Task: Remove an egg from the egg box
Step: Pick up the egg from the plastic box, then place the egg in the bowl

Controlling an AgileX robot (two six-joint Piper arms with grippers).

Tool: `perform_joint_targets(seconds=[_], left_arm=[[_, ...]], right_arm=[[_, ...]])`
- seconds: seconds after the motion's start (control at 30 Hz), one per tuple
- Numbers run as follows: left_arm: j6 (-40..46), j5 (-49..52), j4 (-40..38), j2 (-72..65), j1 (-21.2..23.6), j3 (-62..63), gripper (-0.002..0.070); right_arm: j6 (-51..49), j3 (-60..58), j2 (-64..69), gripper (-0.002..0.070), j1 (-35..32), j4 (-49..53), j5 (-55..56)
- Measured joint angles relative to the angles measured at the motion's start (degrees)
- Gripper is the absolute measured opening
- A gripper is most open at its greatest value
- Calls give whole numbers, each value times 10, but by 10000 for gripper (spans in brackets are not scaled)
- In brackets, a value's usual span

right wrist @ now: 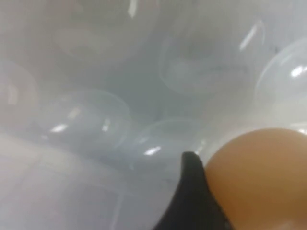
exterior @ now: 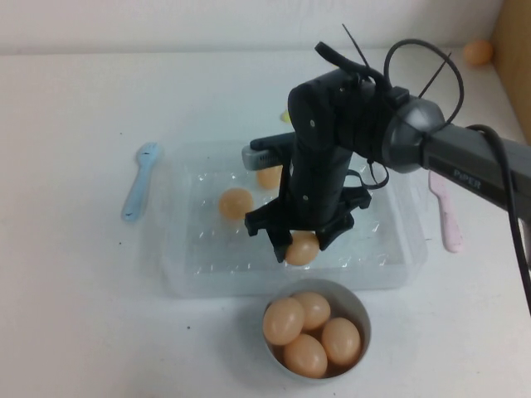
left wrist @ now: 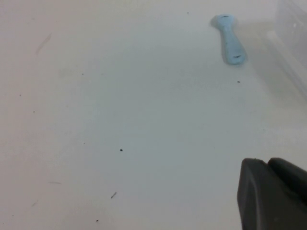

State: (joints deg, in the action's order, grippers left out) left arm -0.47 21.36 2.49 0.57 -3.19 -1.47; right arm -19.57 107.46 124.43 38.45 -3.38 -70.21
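The egg box [exterior: 199, 249] is a clear plastic tray with dimples in the middle of the table. My right gripper [exterior: 301, 247] reaches down into its front row and is shut on a pale orange egg [exterior: 302, 250]. In the right wrist view that egg [right wrist: 259, 172] presses against a black finger [right wrist: 192, 201] over the clear dimples [right wrist: 96, 110]. Two more eggs [exterior: 236, 202] [exterior: 269, 176] lie further back in the box. My left gripper [left wrist: 271, 165] is shut and empty, low over the bare table left of the box.
A round grey-white bowl [exterior: 363, 313] with several eggs stands just in front of the box. A blue spoon [exterior: 139, 181] [left wrist: 230, 40] lies left of the box, a pink spoon [exterior: 445, 211] right of it. One egg [exterior: 477, 52] lies at the far right back.
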Motion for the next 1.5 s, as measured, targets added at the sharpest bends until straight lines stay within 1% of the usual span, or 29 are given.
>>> perform_joint_targets(seconds=[0.13,0.27,0.37,0.47,0.6,0.67,0.8,1.1,1.23,1.3,1.43,1.5], left_arm=[[0,0,0,0,0,0,-4],[0,0,0,0,0,0,-4],[0,0,0,0,0,0,-4],[0,0,0,0,0,0,-4],[0,0,0,0,0,0,-4],[0,0,0,0,0,0,-4],[0,0,0,0,0,0,-4],[0,0,0,0,0,0,-4],[0,0,0,0,0,0,-4],[0,0,0,0,0,0,-4],[0,0,0,0,0,0,-4],[0,0,0,0,0,0,-4]], right_arm=[[17,22,-32,433,1,1,0],[42,8,-96,433,23,28,0],[54,-48,-161,433,50,43,0],[54,-130,-224,433,75,44,-1],[50,-241,-272,433,90,42,-3],[47,-279,-274,433,90,42,0],[47,-324,-274,433,90,42,45],[47,-330,-256,433,83,71,127],[56,-330,-252,433,81,72,136],[58,-330,-248,459,81,74,137],[59,-330,-246,550,81,74,137],[61,-330,-246,567,81,75,137]])
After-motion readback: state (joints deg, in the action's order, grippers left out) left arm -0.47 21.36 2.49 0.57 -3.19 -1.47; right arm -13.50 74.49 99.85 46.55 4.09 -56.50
